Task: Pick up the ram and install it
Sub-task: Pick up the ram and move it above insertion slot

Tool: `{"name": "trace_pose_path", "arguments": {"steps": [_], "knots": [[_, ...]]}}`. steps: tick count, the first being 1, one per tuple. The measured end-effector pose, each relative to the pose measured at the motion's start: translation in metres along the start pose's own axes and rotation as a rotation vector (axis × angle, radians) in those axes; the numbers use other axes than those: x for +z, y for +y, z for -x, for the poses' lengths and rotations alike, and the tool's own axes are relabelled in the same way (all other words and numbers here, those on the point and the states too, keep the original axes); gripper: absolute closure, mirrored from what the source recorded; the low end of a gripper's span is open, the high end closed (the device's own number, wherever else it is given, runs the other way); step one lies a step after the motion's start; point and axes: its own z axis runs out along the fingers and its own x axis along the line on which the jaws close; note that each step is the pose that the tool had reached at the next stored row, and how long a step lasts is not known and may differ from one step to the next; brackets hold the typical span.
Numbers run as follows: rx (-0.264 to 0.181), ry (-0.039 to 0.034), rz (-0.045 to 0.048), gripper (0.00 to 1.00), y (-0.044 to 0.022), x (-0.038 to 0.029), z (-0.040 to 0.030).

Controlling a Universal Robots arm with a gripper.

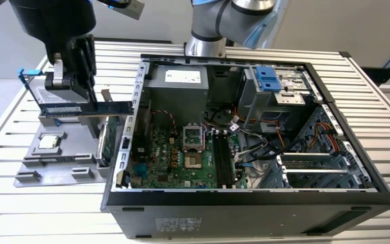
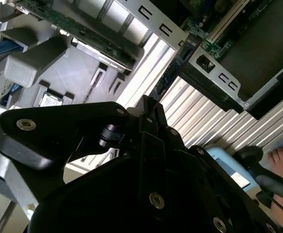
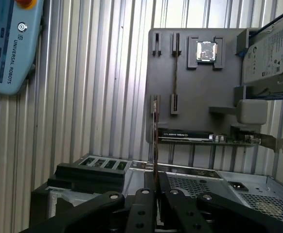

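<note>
Ram (image 1: 107, 108) sits pinched in the gripper (image 1: 74, 99). In the first wrist view the stick (image 3: 155, 141) shows edge-on as a thin line running out from between the black fingers (image 3: 142, 198), which press on its two flat faces. In the exterior view it hangs level with its long edge down, lifted off the grey tray (image 1: 79, 157). One end is close to the case (image 1: 249, 198) wall on the exterior view's left.

As a judgement, the ram is very light and needs little grip force. It is stiff along its length but thin enough to flex or crack if it is twisted or pushed off-line. The chips on its faces and the contact strip along one long edge are the delicate parts. The best hold is therefore flat against both faces near the middle and away from the contact edge, which appears to be how the fingers have it. Smooth faces could let it pivot in the pinch if one end catches.

Below and beside the gripper, the tray carries a square chip (image 1: 50, 143) and a green card (image 1: 111, 134) standing on edge. A drive (image 3: 270, 53) rests in its blue bracket at the tray's far side. The case lies open on the slatted table (image 1: 5, 203), and the dark slots (image 1: 222, 158) on its board are well apart from the ram. A pendant (image 3: 8, 48) lies on the table in the first wrist view.
</note>
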Motion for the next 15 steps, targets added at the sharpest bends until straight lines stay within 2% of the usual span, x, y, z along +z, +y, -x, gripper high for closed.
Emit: {"name": "trace_pose_path", "arguments": {"steps": [15], "knots": [[0.0,0.0,0.0004,1.0,-0.0232,-0.0001,-0.001]]}}
